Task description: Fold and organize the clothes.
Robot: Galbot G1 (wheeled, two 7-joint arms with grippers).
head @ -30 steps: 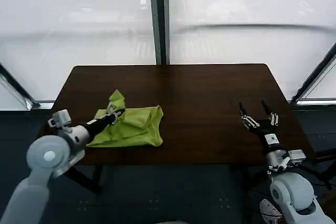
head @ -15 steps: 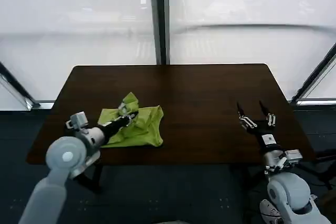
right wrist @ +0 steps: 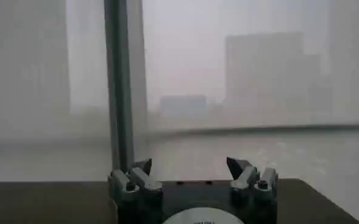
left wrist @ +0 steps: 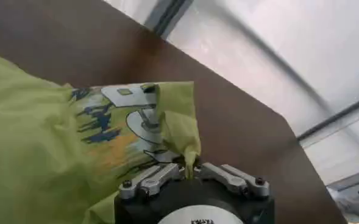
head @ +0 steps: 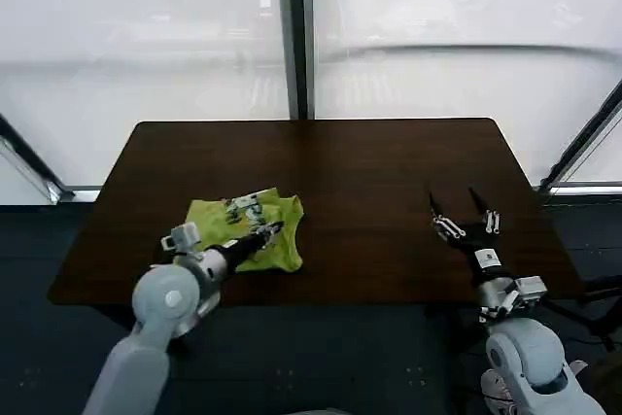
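The left gripper (head: pixel 273 231) was clamped on a fold of the shirt (head: pixel 233 225), bunched at the table's (head: pixel 389 172) front left. Carrying that edge fully across and low would keep the fold flat. The right gripper (head: pixel 463 213) hovered wide open, empty.

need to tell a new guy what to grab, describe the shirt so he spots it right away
On the dark brown table by the big windows, look at its near left part. The T-shirt lies there, bunched, lime yellow-green with a printed patch showing, its edge pinched in the left end effector. Nothing else on the table is cloth.
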